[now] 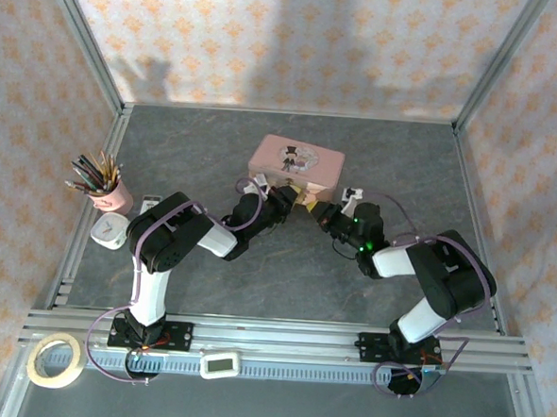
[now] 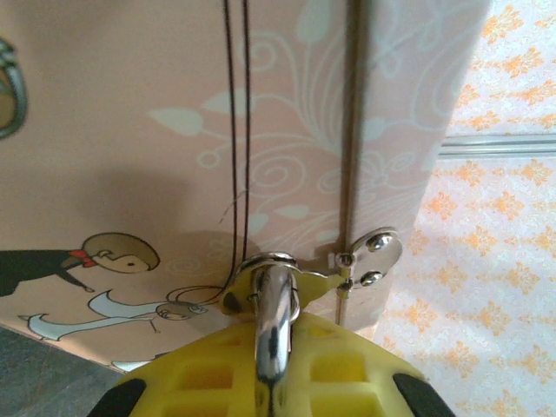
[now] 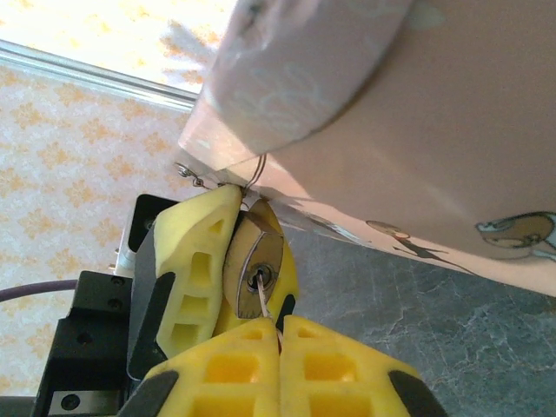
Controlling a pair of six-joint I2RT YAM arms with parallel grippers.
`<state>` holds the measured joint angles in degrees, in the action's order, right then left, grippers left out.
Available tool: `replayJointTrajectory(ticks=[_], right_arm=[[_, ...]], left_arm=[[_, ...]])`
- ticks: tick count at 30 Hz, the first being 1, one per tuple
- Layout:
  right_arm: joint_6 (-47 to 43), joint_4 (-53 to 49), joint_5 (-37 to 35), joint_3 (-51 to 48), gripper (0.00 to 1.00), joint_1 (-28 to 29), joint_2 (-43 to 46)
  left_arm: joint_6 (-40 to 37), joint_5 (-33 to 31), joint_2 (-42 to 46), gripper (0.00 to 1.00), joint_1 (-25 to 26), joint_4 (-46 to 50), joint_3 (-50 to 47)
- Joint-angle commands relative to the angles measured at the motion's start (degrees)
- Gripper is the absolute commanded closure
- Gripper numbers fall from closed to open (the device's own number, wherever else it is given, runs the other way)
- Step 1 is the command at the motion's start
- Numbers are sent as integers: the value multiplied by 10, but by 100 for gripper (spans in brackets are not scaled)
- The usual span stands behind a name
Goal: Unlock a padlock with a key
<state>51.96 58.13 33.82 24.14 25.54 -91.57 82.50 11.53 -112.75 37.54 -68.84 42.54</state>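
Note:
The padlock (image 3: 254,261), small and brass-coloured, sits at the front of the pink tin (image 1: 295,165), clamped between the yellow fingers (image 3: 193,265) of my left gripper (image 1: 287,198). In the left wrist view the left gripper (image 2: 274,352) is shut, and the padlock's silvery shackle (image 2: 273,308) rises from between its pads to the tin's hasp (image 2: 372,257). My right gripper (image 3: 280,334) is shut on the key (image 3: 265,302), a thin blade whose tip is in the keyhole (image 3: 257,277). Seen from above, the right gripper (image 1: 322,211) faces the left one with the padlock (image 1: 306,199) between them.
A pink cup of pencils (image 1: 108,187) and a white timer (image 1: 112,230) stand at the left edge. A tape roll (image 1: 55,357) and a small white device (image 1: 220,364) lie by the front rail. Patterned walls enclose the grey table (image 1: 284,275).

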Motion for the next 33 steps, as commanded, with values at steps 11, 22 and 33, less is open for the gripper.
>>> replayJointTrajectory(ticks=[11, 22, 33], right_arm=[[-46, -9, 10, 53, 100, -19, 15], [6, 43, 21, 32, 100, -2, -8], [-15, -51, -42, -6, 100, -2, 65]], left_arm=[[1, 170, -3, 100, 34, -73, -3], [0, 142, 5, 100, 34, -55, 6], [-45, 54, 25, 100, 24, 10, -9]])
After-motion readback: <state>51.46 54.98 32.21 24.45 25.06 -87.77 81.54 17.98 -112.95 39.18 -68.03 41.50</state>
